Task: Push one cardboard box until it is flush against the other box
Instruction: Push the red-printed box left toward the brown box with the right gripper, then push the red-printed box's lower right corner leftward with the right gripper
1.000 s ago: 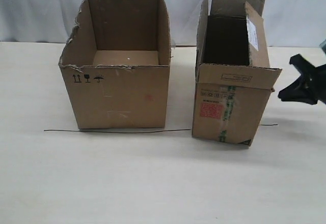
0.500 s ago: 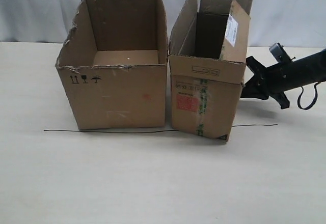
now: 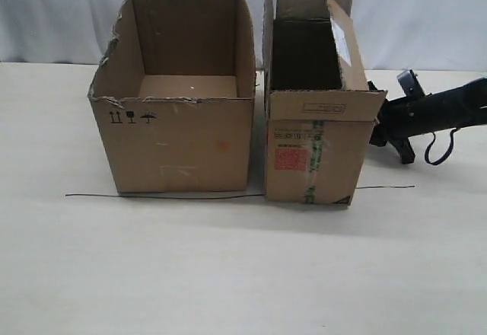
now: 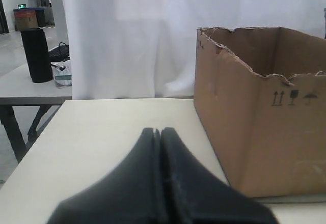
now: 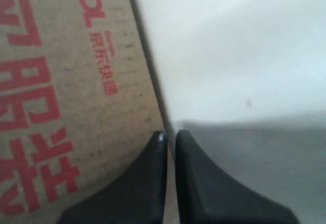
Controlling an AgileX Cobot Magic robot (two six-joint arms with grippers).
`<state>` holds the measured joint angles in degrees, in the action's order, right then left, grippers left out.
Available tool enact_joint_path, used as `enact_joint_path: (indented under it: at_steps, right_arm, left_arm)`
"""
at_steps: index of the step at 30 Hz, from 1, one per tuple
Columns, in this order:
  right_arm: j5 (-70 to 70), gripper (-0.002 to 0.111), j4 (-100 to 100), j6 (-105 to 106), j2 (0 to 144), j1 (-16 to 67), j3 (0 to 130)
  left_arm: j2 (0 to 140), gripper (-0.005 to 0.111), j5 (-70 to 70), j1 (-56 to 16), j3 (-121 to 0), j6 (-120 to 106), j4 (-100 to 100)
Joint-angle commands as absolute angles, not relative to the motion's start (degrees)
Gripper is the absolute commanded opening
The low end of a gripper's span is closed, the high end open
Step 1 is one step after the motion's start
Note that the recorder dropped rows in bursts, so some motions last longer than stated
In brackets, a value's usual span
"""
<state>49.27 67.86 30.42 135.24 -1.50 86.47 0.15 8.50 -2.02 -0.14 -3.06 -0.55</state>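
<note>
The narrower cardboard box (image 3: pixel 316 156), with upright flaps, a red label and green tape, stands just right of the wider torn-rimmed box (image 3: pixel 183 145). A thin gap shows between their front corners. My right gripper (image 3: pixel 378 131) presses on the narrow box's right side. In the right wrist view its fingers (image 5: pixel 170 134) stand shut with only a slit between them, at the edge of the red-printed cardboard wall (image 5: pixel 66 107). My left gripper (image 4: pixel 157 131) is shut on nothing, high over the table beside the wide box (image 4: pixel 254 122). The exterior view does not show it.
A thin black wire (image 3: pixel 167 196) lies on the pale table (image 3: pixel 228 274) along the fronts of both boxes. A white curtain hangs behind. The left wrist view shows another table with a black cylinder (image 4: pixel 36 55) off to the side.
The narrow box has slid left and squared up, from well apart to almost touching the wide box. My right arm has followed it leftward. The wide box stayed put.
</note>
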Motion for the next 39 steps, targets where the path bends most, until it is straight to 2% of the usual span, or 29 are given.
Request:
enact_joint_path:
  at_steps: [1, 10, 16, 20, 25, 29, 32, 39]
  right_arm:
    - [49.0, 0.005, 68.6, 30.7, 136.0, 1.0, 88.7]
    - [51.5, 0.005, 61.7, 28.7, 133.6, -0.6, 89.9]
    - [54.4, 0.005, 40.7, 20.1, 120.7, -4.5, 88.5]
    - [55.2, 0.005, 33.8, 19.8, 108.6, -4.6, 78.7]
    - [47.4, 0.005, 41.3, 27.0, 95.9, -4.6, 59.7]
    - [41.9, 0.005, 60.5, 42.7, 92.6, -4.5, 47.4]
    - [42.7, 0.005, 71.6, 51.9, 93.9, -4.3, 45.0]
    - [41.9, 0.005, 73.0, 51.9, 100.2, 0.1, 48.1]
  left_arm:
    - [0.0, 0.0, 8.3, -2.0, 0.0, -2.9, -0.5]
    - [0.0, 0.0, 8.3, -2.0, 0.0, -2.9, -0.5]
    - [0.0, 0.0, 8.3, -2.0, 0.0, -2.9, -0.5]
    - [0.0, 0.0, 8.3, -2.0, 0.0, -2.9, -0.5]
    - [0.0, 0.0, 8.3, -2.0, 0.0, -2.9, -0.5]
    - [0.0, 0.0, 8.2, -2.0, 0.0, -2.9, -0.5]
    - [0.0, 0.0, 8.2, -2.0, 0.0, -2.9, -0.5]
    - [0.0, 0.0, 8.2, -2.0, 0.0, -2.9, -0.5]
